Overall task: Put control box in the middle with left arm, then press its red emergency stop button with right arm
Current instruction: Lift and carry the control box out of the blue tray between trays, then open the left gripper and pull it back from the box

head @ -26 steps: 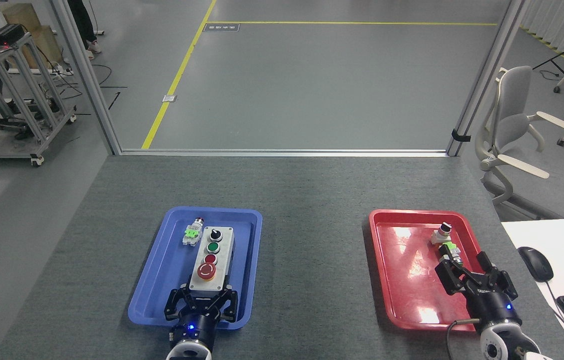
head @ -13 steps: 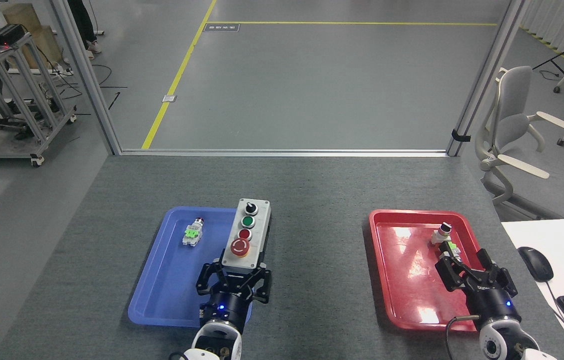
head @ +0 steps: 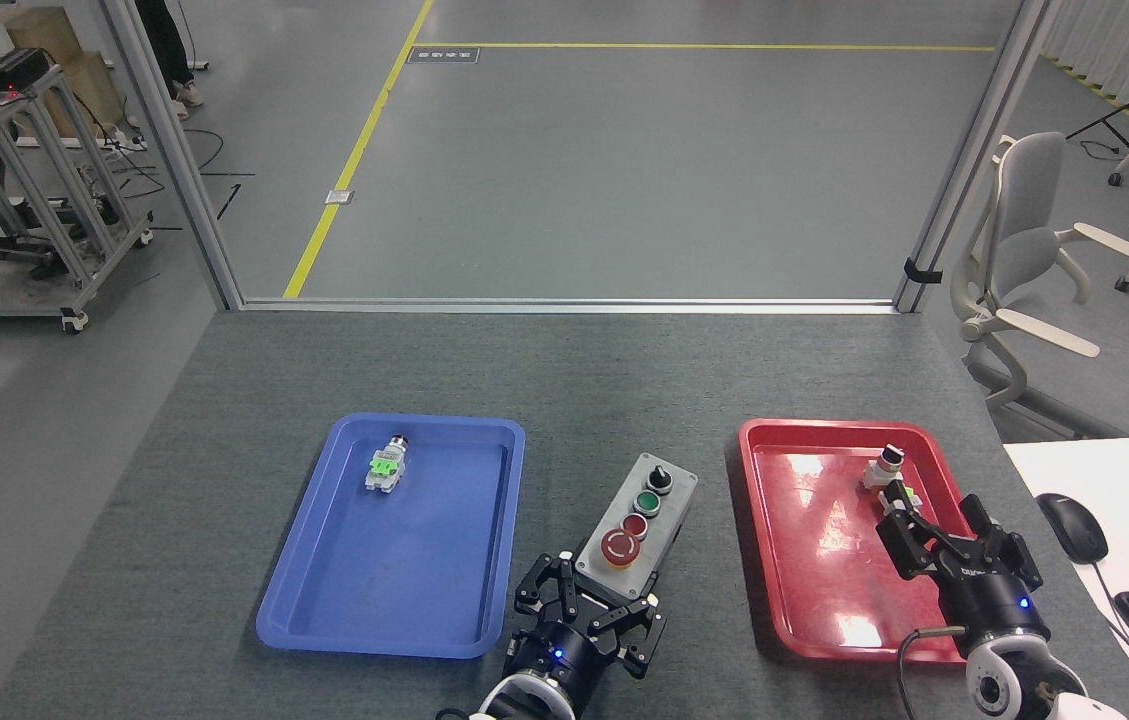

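Gripping the grey four-button control box [head: 638,520]: left claw [head: 586,606].

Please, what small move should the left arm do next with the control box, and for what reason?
Probably lower the control box onto the grey table and open the left gripper. The box is between the blue tray and red tray, clear of both, but the fingers grip its near end. The right gripper waits over the red tray.

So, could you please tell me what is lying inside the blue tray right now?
Only one small switch part with a green clip lies in the blue tray, near its far left corner. The rest of the floor is bare; nothing covers it.
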`<state>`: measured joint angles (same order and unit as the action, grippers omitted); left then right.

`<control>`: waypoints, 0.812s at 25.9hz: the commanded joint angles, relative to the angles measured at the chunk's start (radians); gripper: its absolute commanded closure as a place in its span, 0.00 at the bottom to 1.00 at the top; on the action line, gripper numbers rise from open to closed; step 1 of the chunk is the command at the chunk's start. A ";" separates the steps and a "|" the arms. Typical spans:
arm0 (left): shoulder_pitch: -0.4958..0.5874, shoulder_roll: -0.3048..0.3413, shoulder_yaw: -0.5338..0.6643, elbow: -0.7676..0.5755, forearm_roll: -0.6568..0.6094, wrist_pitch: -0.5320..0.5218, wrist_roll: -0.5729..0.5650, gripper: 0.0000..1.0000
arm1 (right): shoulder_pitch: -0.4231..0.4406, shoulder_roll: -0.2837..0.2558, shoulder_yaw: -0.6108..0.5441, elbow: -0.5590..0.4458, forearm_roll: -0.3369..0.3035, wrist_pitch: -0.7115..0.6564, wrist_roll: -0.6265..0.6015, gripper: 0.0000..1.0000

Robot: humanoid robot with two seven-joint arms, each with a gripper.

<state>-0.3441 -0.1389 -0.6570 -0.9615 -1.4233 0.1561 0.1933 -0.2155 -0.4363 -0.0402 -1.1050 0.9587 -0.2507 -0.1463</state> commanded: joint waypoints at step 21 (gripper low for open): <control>-0.099 0.001 -0.023 0.236 0.190 -0.066 0.103 0.01 | -0.024 -0.024 0.002 0.001 0.002 0.013 -0.002 0.00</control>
<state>-0.4423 -0.1385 -0.6800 -0.7452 -1.2714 0.0999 0.2712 -0.2406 -0.4587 -0.0395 -1.1045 0.9582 -0.2356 -0.1487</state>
